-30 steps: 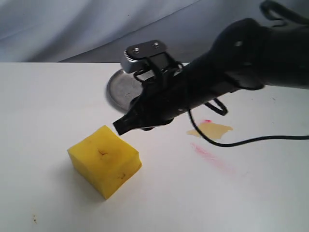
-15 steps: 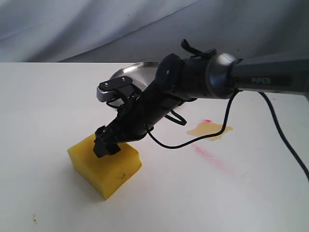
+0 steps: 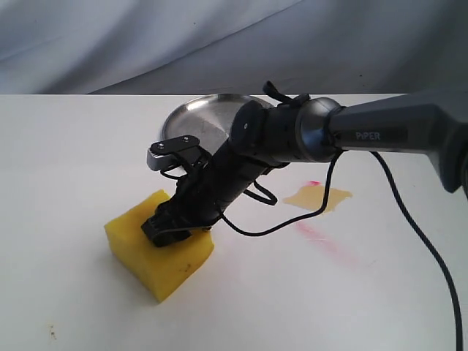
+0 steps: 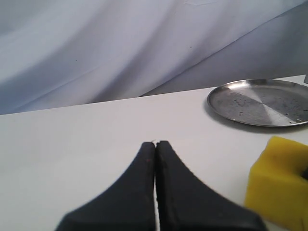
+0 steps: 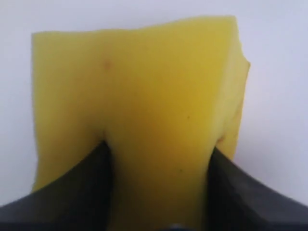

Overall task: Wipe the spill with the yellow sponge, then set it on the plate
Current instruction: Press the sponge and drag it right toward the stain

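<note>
The yellow sponge (image 3: 157, 259) sits on the white table at the front left; it also shows in the left wrist view (image 4: 276, 183). My right gripper (image 3: 170, 227) reaches across and down onto its top. In the right wrist view the sponge (image 5: 144, 86) fills the frame, and the right gripper (image 5: 158, 144) pinches it inward, so it is shut on it. The tan spill (image 3: 319, 196) lies to the right, apart from the sponge. The silver plate (image 3: 197, 117) is behind the arm, empty (image 4: 260, 103). My left gripper (image 4: 155, 143) is shut on nothing, above bare table.
A long pink-red smear (image 3: 322, 238) runs in front of the spill, and a tiny red dot (image 3: 314, 182) lies at its far edge. The right arm's black cable (image 3: 409, 219) hangs over the right part of the table. Grey cloth backs the table.
My right gripper has come down and left onto the sponge, and its fingers now press into the sponge's sides. More of the plate now shows.
</note>
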You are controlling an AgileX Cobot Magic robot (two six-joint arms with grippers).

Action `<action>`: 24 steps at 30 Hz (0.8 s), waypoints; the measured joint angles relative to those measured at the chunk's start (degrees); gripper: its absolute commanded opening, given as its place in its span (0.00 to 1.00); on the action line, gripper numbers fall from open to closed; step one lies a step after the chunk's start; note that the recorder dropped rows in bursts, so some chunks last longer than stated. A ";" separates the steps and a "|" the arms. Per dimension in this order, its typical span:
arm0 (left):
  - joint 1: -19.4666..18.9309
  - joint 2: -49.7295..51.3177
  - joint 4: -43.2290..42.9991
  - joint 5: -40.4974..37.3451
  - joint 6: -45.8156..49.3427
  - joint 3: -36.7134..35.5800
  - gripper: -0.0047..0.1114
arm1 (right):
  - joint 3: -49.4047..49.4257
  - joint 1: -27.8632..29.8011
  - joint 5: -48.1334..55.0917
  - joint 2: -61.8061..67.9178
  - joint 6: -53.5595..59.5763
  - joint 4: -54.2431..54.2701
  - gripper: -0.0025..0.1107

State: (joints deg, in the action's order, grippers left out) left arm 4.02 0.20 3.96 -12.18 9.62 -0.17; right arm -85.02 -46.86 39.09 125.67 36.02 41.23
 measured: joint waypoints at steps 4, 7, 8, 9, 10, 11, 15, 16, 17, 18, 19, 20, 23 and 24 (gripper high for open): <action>0.00 0.00 0.00 0.00 0.00 0.00 0.04 | 0.00 0.00 1.07 0.09 -0.88 0.00 0.02; 0.00 0.00 0.00 0.00 0.00 0.00 0.04 | 0.00 0.00 1.78 -0.34 -1.51 -0.85 0.02; 0.00 0.00 0.00 0.00 0.00 0.00 0.04 | 0.00 0.00 2.09 -0.75 -1.63 -1.49 0.02; 0.00 0.00 0.00 0.00 0.00 0.00 0.04 | 0.28 0.00 2.33 -1.65 -1.92 -2.85 0.02; 0.00 0.00 0.00 0.00 0.00 0.00 0.04 | 1.17 0.00 2.05 -2.53 -2.14 -3.76 0.02; 0.00 0.00 0.00 0.00 0.00 0.00 0.04 | 2.31 0.00 1.31 -3.63 -2.55 -4.68 0.02; 0.00 0.00 0.00 0.00 0.00 0.00 0.04 | 12.45 1.11 -8.73 -11.47 -3.84 -5.99 0.02; 0.00 0.00 0.00 0.00 0.00 0.00 0.04 | 14.86 1.92 -11.13 -13.19 -3.84 -6.15 0.02; 0.00 0.00 0.00 0.00 0.00 0.00 0.04 | 17.74 3.03 -12.90 -15.30 -3.99 -6.57 0.02; 0.00 0.00 0.00 0.00 0.00 0.00 0.04 | 20.33 4.48 -13.99 -17.26 -3.99 -6.96 0.02; 0.00 0.00 0.00 0.00 0.00 0.00 0.04 | 22.60 5.89 -14.35 -19.00 -4.12 -7.19 0.02; 0.00 0.00 0.00 0.00 0.00 0.00 0.04 | 24.47 7.89 -14.43 -20.54 -4.31 -7.31 0.02; 0.00 0.00 0.00 0.00 0.00 0.00 0.04 | 27.90 14.27 -13.18 -23.45 -6.63 -8.38 0.02; 0.00 0.00 0.00 0.00 0.00 0.00 0.04 | 28.43 16.47 -12.31 -23.97 -7.75 -9.46 0.02</action>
State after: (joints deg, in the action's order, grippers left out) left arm 4.02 0.20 3.96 -12.18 9.62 -0.17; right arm -56.59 -30.38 26.78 101.71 28.26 31.77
